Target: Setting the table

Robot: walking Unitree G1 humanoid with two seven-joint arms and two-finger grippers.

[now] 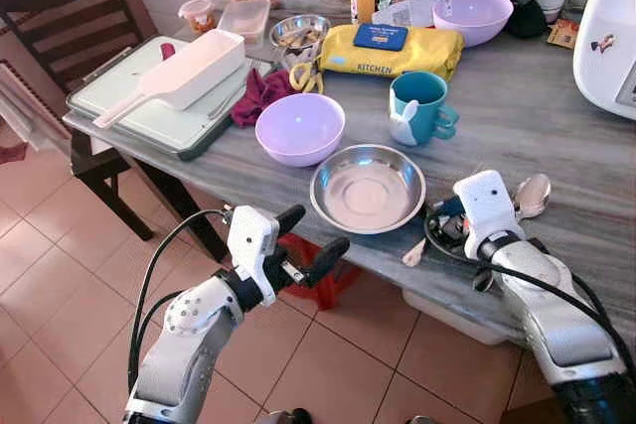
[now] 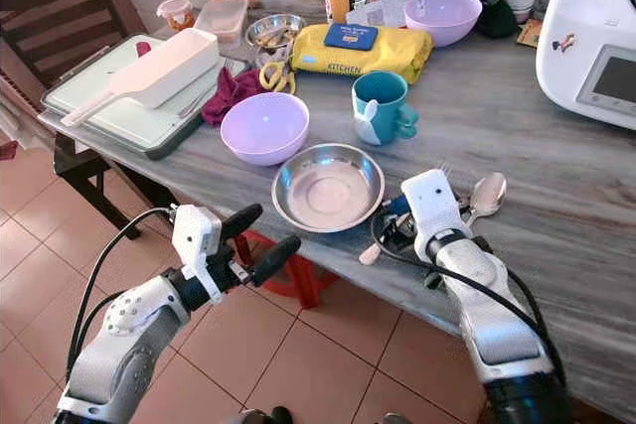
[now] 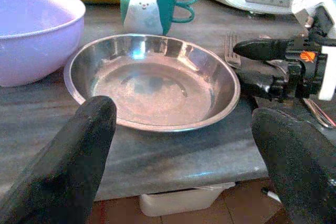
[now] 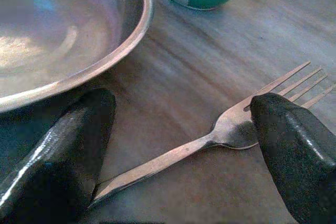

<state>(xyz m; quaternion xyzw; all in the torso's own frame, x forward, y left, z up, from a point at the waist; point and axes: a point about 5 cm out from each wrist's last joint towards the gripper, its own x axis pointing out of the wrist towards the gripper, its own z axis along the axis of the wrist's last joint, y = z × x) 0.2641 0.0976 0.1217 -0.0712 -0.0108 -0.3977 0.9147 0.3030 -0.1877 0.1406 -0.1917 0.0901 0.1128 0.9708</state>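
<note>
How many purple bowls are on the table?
2. One purple bowl sits near the table's front edge, beside the steel plate. The other purple bowl is at the back, right of the yellow pack.

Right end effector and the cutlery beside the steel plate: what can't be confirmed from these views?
- Fork: in the head views the right end effector and its white wrist housing cover most of it; the right wrist view cuts off its handle end.
- Spoon: its handle is hidden behind the right wrist in the head views.
- Contact: fingers straddle the fork, open; whether they touch it is unclear.
- White appliance: cut by the frame edge.
</note>
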